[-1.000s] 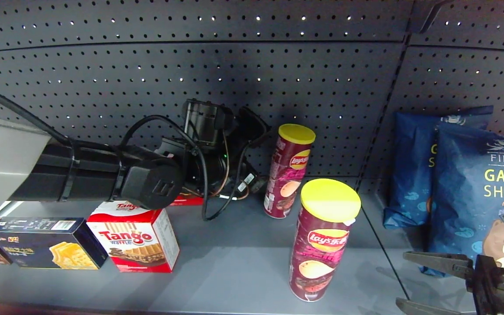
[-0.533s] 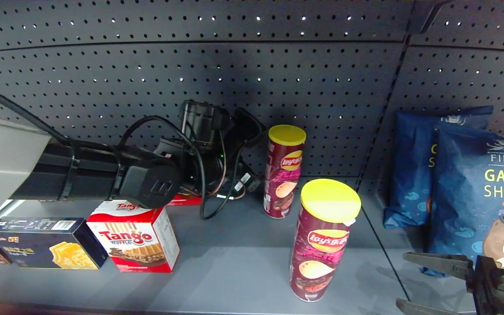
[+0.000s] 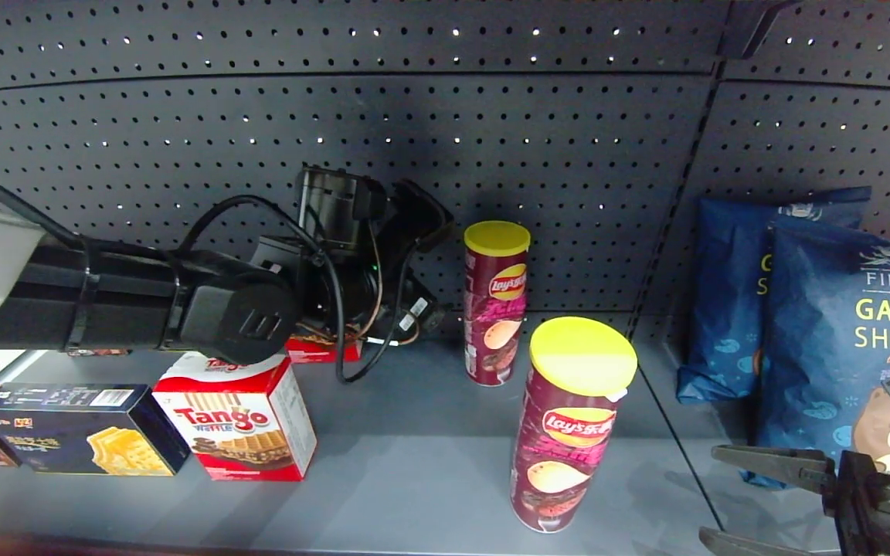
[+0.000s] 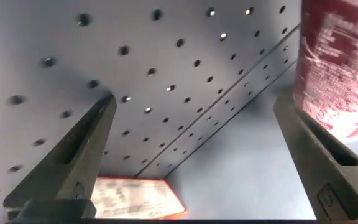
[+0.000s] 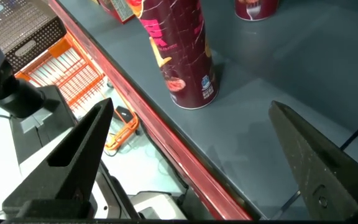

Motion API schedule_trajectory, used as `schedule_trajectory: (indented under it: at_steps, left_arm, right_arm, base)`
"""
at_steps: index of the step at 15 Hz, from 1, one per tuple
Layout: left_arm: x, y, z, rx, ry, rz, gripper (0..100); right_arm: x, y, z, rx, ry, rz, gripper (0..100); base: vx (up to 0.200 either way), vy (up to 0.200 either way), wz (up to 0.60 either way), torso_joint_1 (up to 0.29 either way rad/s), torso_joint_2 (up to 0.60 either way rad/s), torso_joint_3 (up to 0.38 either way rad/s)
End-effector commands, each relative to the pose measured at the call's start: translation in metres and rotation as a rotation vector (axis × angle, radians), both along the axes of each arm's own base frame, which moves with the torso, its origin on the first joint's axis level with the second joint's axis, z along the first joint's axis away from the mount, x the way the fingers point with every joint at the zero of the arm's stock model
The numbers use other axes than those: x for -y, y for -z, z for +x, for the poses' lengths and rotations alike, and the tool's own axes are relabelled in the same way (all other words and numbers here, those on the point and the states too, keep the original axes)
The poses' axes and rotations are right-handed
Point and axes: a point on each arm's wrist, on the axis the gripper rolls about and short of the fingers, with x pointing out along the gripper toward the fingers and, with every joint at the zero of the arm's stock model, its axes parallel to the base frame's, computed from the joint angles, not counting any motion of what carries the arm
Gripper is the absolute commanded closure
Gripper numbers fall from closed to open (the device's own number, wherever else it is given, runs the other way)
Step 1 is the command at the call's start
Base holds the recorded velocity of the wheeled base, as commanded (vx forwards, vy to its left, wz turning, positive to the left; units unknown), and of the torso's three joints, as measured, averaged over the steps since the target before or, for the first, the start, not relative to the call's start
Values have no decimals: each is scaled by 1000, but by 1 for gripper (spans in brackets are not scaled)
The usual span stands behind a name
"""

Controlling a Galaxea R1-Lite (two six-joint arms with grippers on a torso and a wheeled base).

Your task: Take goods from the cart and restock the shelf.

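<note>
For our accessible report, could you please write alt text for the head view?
The left gripper is open beside the rear chip can, upright near the pegboard on a grey shelf. A second can stands nearer the front, snack boxes left, blue snack bags right, the right gripper open before them.

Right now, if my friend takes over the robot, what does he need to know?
Left gripper: open, empty, at the back of the shelf, beside the rear chips can.
Right gripper: open, empty, low at the shelf's front right.
Done: the rear chips can and the front chips can stand upright on the shelf, apart from each other.
Left: probably draw the left arm clear without knocking the rear can, then fetch the next goods.
</note>
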Motion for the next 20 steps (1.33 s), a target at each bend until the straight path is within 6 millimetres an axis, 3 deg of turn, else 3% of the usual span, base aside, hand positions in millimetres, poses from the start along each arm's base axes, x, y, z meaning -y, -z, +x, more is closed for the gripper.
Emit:
schedule_trajectory:
  at_steps: [1, 8, 13, 20]
  left_arm:
    - [-7, -14, -13, 24, 1, -13, 0]
    - [-39, -53, -45, 94, -34, -76, 0]
    - [-54, -57, -74, 99, -52, -139, 0]
    - [-58, -63, -84, 106, -53, -152, 0]
  right_arm:
    - [-1, 1, 1, -6, -2, -4, 0]
    - [-3, -1, 6, 2, 45, -22, 0]
    - [-10, -2, 22, 47, 107, -104, 0]
    - [-24, -5, 29, 26, 167, -227, 0]
  base:
    - [0, 0, 0, 0, 0, 0]
    - [0, 0, 0, 0, 0, 0]
    - [0, 0, 0, 0, 0, 0]
    - [0, 0, 0, 0, 0, 0]
